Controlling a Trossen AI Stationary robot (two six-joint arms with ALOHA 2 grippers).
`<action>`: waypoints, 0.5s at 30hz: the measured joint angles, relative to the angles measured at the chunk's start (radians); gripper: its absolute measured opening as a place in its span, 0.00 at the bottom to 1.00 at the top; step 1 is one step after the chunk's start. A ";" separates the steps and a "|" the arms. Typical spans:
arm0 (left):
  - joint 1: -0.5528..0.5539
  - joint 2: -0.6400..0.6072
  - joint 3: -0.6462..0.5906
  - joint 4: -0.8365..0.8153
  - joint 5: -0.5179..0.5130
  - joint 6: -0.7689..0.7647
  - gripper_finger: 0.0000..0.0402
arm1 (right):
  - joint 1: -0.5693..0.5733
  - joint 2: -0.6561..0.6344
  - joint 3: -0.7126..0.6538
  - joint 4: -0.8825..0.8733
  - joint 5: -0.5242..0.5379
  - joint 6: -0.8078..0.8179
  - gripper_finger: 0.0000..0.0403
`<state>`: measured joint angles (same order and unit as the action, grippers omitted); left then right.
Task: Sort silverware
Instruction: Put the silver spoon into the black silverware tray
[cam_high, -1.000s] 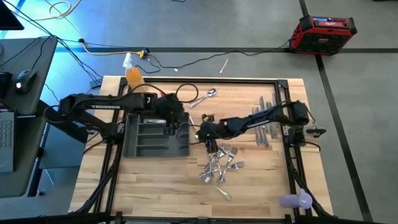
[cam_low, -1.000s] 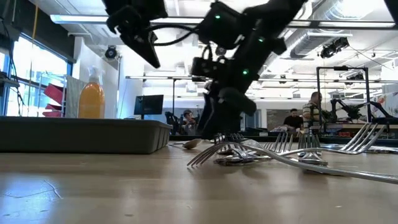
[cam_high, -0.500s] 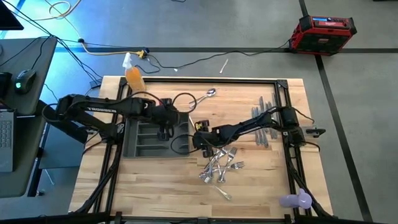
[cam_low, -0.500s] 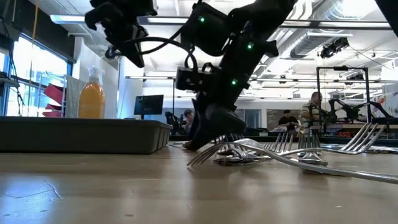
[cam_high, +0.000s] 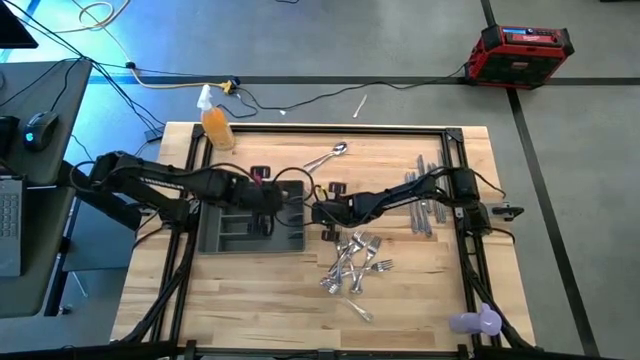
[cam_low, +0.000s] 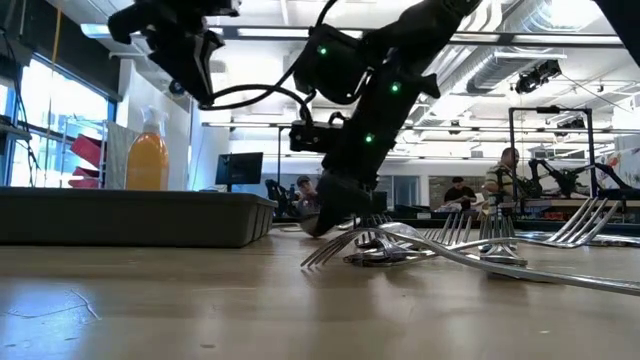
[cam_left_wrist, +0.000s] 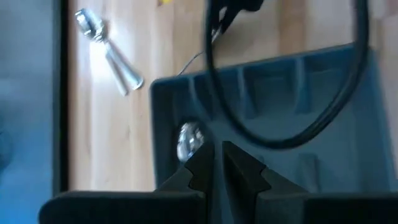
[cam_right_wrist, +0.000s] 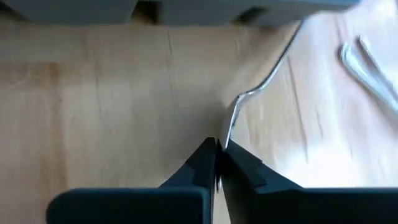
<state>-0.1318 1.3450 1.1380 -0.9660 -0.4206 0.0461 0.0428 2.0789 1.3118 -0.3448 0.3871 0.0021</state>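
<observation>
Right hand (cam_high: 325, 213) stretched low over the worktop (cam_high: 420, 290) just beside the tray (cam_high: 215, 240), clamped on a fork (cam_right_wrist: 249, 93) by its handle, lowered slightly and closed within the last second; left hand (cam_high: 270, 197), pinched shut with nothing visible between its fingers, drawn back over the tray's compartments.

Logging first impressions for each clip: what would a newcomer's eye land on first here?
Probably the tangled heap of forks near the table's middle, and the two dark arms meeting beside the grey tray. The right pincer is shut on a thin piece of silverware just off the tray's edge; the left pincer hangs closed over the tray.
</observation>
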 joint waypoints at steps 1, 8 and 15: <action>-0.008 0.000 0.000 -0.021 -0.026 -0.016 0.04 | 0.000 -0.010 -0.001 -0.015 -0.006 0.023 0.00; -0.083 -0.011 -0.019 -0.096 -0.246 -0.087 0.04 | 0.001 -0.147 -0.017 -0.050 -0.021 0.159 0.00; -0.133 -0.075 -0.220 0.086 -0.491 -0.057 0.04 | -0.058 -0.441 -0.328 0.299 -0.196 0.303 0.00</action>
<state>-0.2651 1.2700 0.9182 -0.8805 -0.9119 -0.0106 -0.0155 1.6378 0.9842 -0.0459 0.1912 0.3052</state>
